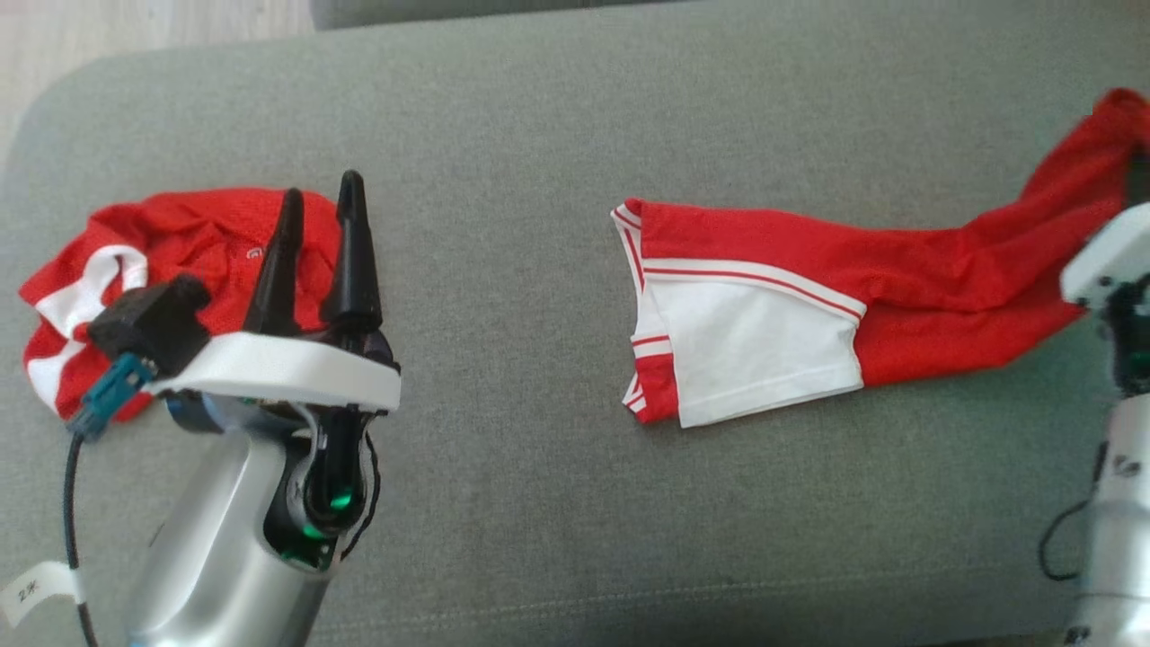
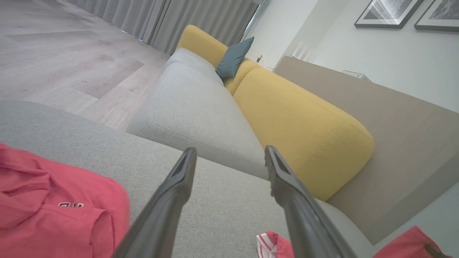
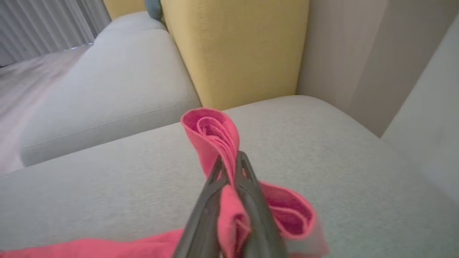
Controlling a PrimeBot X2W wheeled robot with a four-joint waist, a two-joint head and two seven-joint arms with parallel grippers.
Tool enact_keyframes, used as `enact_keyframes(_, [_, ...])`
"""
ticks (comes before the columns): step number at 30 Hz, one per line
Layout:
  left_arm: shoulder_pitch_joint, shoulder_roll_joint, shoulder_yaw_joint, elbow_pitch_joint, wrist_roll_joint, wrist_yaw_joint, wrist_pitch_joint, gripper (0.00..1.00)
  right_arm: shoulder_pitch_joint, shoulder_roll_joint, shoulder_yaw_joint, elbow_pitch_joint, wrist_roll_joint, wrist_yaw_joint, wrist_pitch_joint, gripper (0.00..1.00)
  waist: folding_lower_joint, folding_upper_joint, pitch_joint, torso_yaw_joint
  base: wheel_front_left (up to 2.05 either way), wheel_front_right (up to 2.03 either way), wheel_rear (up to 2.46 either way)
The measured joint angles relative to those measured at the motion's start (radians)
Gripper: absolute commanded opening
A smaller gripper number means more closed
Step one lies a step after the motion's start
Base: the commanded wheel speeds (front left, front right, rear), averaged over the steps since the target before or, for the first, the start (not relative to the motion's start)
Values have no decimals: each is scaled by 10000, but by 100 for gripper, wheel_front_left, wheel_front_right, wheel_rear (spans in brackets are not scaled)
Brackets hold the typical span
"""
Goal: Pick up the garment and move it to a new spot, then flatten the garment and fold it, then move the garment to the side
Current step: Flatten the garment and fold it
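Head view shows the garment [image 1: 764,261], a red shirt with white trim, stretched along the grey seat [image 1: 503,108]. Its long axis runs straight across, from the robot's left to its right. The right end climbs off the seat to the right tool [image 3: 229,159]. In the right wrist view that tool's fingers are pressed together on a bunched fold of red cloth, so this end is pinched and raised while the rest lies on the seat.

The free end, with its white panel [image 1: 755,350], points toward the robot's left. It rests between the two arms, well apart from the left tool [image 1: 321,189]. That tool is spread wide and holds nothing. It hangs above a second, crumpled shirt [image 1: 180,234] at the left of the seat; whether it touches that cloth I cannot tell.

This looks like the folding step, with only the right arm in control. Any pull to the right would probably run along the garment's length and trail the free end. For folding, the left arm is the nearer to that free end and would need to cross bare seat, clear of the crumpled shirt.
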Motion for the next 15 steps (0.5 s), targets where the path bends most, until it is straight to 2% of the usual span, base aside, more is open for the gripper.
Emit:
enact_keyframes(7, [241, -92, 173, -4, -23, -96, 0, 100, 714, 332, 1120, -1304, 1584, 0, 890, 0, 0, 0, -330, 94, 0, 0, 0])
enact_keyframes(10, [320, -123, 215, -2, -23, -98, 0, 100, 980, 347, 1841, -1269, 2963, 0, 890, 0, 0, 0, -396, 176, 0, 0, 0])
enact_keyframes(12, [324, -130, 222, -2, -21, -100, 0, 100, 1078, 349, 2090, -1208, 3348, 0, 846, 0, 0, 0, -410, 199, 0, 0, 0])
enact_keyframes(15, [326, -151, 226, -2, -21, -102, 0, 100, 1256, 353, 2757, -757, 4330, 0, 230, 0, 0, 0, -444, 259, 0, 0, 0])
